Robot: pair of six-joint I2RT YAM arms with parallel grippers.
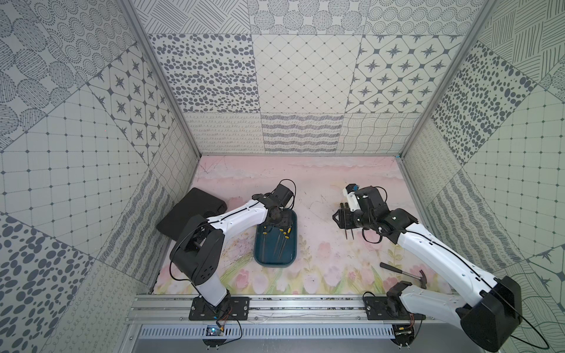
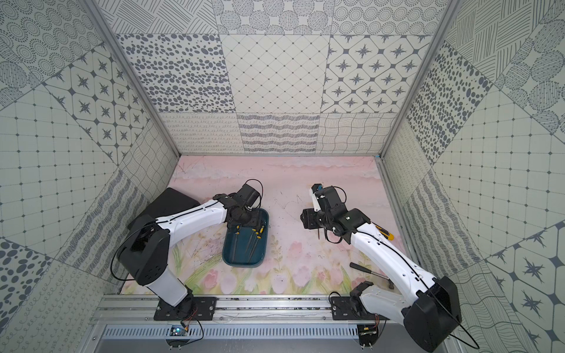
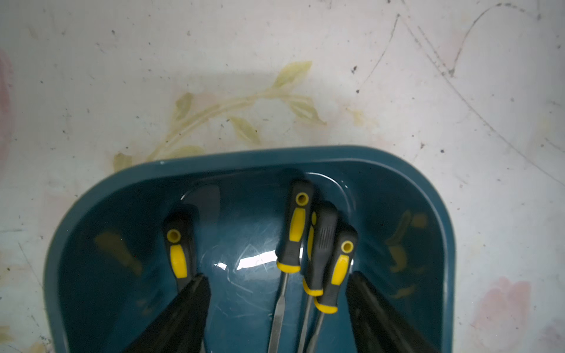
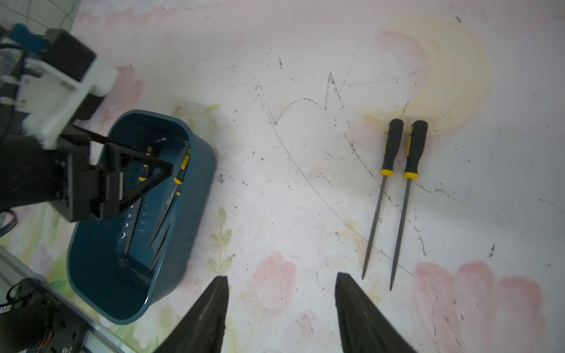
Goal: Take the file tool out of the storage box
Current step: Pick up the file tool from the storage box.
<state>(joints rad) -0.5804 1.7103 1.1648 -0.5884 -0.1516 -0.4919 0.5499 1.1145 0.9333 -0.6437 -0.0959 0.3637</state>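
1. In both top views, the teal storage box (image 1: 274,266) (image 2: 241,265) stands on the floral tabletop (image 1: 305,183), left of centre. The left gripper (image 1: 279,224) reaches into its far end. A claw hammer (image 1: 400,270) lies near the right arm's base.
2. Left wrist view: the jaws are spread inside the box and grip nothing. Three black-and-yellow files (image 3: 322,244) lie clustered between them. A fourth file (image 3: 179,259) is partly hidden behind one finger.
3. Right wrist view: the right gripper (image 4: 282,276) has its jaws apart and empty over bare tabletop. Two files (image 4: 393,146) lie side by side outside the box, well apart from it.
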